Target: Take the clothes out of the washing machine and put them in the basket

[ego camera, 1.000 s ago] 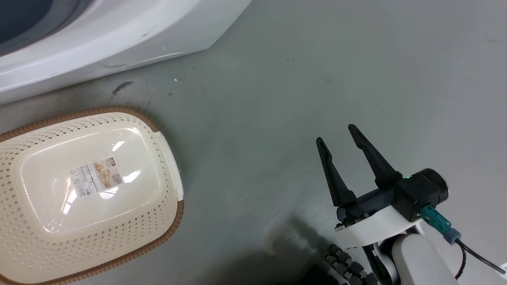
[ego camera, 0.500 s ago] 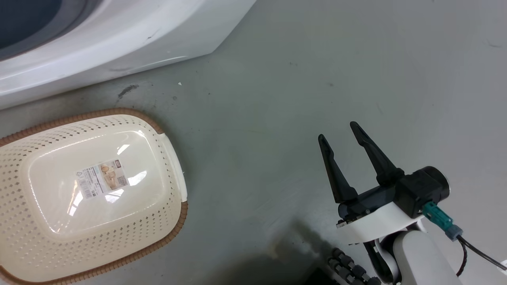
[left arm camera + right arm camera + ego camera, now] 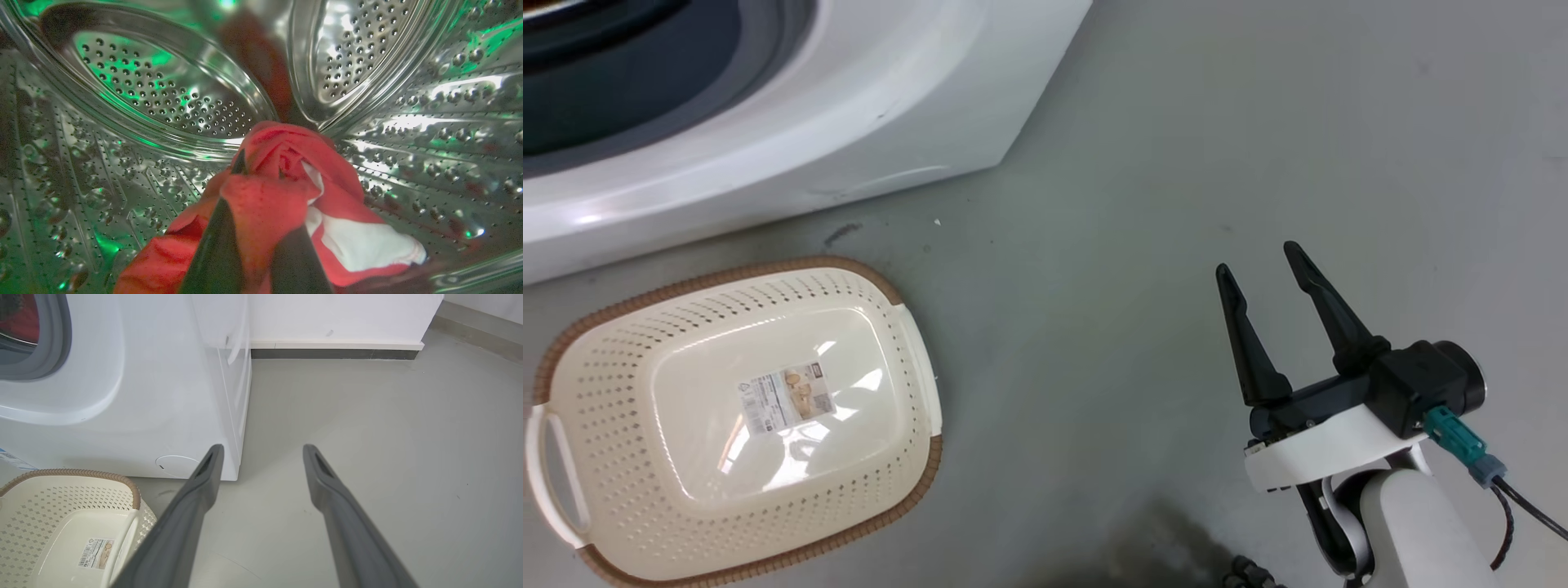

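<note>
Head view: the basket (image 3: 621, 457) sits empty on the floor (image 3: 1176, 122) just before the washing machine (image 3: 890, 106). The right gripper (image 3: 1258, 258) hangs well apart from both, its 2 fingers spread wide, holding nothing.

Left wrist view: the clothes (image 3: 265, 204) lie bunched low in the steel drum (image 3: 163, 106). The left gripper (image 3: 260, 168) has its 2 fingers nearly together, with a thick red fold pinched between them. The fabric looks soft, light and limp. It will likely trail, so the bunched middle is the place to hold.

Right wrist view: red shows through the porthole (image 3: 57, 355), and the right fingers stand apart, empty.
</note>
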`<state>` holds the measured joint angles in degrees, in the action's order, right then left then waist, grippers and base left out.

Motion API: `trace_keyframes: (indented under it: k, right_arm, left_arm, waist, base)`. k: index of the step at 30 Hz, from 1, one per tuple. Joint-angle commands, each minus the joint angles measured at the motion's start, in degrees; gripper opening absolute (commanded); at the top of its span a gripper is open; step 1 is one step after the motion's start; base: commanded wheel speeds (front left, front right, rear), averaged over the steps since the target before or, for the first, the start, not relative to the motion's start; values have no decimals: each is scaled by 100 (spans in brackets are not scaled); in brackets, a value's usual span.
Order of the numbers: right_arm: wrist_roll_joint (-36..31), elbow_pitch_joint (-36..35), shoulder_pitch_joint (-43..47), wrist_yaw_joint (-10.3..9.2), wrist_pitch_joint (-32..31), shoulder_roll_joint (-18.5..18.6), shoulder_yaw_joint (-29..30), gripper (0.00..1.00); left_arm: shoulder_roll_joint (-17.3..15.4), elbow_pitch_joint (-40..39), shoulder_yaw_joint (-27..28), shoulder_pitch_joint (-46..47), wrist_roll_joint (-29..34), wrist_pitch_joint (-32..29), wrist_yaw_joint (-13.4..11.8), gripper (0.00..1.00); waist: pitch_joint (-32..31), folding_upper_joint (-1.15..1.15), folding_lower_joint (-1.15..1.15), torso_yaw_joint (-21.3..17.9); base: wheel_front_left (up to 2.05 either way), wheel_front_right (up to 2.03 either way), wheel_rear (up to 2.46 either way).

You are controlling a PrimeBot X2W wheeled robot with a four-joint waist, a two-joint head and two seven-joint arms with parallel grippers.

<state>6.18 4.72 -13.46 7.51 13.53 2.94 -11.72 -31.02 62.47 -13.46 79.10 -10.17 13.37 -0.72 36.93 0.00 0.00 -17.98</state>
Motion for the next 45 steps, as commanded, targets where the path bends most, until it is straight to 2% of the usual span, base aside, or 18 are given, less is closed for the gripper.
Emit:
trace_keyframes:
  k: [1, 9, 21, 26, 36, 42, 45]
  right_arm:
    - [-27, -18, 71, -4, -18, -12, 35, 100]
    - [-69, -25, 321, -4, -164, -11, 192, 100]
    - [-282, -167, 743, -4, -349, -11, 514, 100]
    - [-323, -233, 972, -4, -495, -11, 630, 100]
    - [-328, -366, 1370, -4, -694, -11, 808, 100]
    - [-333, -497, 1620, -4, -831, -12, 936, 100]
    - [-339, -571, 1717, -4, -884, -10, 1006, 100]
  left_arm:
    - [54, -8, 30, -141, -51, 59, 12, 0]
    - [411, -78, 141, -995, -322, 188, 120, 0]
    - [940, -1377, 657, -2722, -685, 196, 233, 0]
    - [1222, -1925, 769, -3257, -676, 196, 226, 0]
    - [1545, -2838, 935, -4104, -702, 198, 268, 0]
    - [1744, -3956, 908, -4867, -697, 198, 217, 0]
    - [1817, -4592, 865, -5269, -694, 155, 106, 0]
  waist:
    - [-205, 0, 0, 80]
    - [-974, 0, 0, 223]
    - [-2069, 0, 0, 616]
    - [-2456, 0, 0, 800]
    - [-3062, 0, 0, 1077]
    - [-3340, 0, 0, 1272]
    - [-3421, 0, 0, 1363]
  base:
    - [0, 0, 0]
    - [0, 0, 0]
    - [0, 0, 0]
    - [0, 0, 0]
    - [0, 0, 0]
    - [0, 0, 0]
    - [0, 0, 0]
